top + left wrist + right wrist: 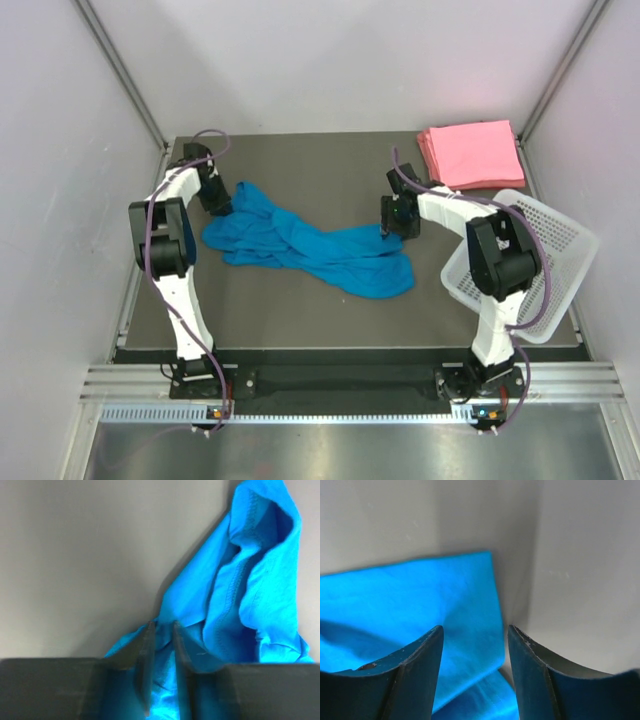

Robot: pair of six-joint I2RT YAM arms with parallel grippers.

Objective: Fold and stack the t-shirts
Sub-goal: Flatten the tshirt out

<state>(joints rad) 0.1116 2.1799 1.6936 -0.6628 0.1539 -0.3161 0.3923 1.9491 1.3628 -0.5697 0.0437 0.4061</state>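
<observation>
A bright blue t-shirt [310,245] lies crumpled across the middle of the dark table. My left gripper [222,208] is at its far left end, shut on a fold of the blue cloth [240,605]; the cloth sits pinched between the jaws [162,630]. My right gripper [392,226] is open over the shirt's right edge [445,610], its jaws astride the corner of the cloth [475,635]. A stack of pink folded t-shirts [470,153] lies at the table's far right corner.
A white perforated basket [525,260] stands tilted at the right edge of the table, beside the right arm. White walls close in the table on the left, the back and the right.
</observation>
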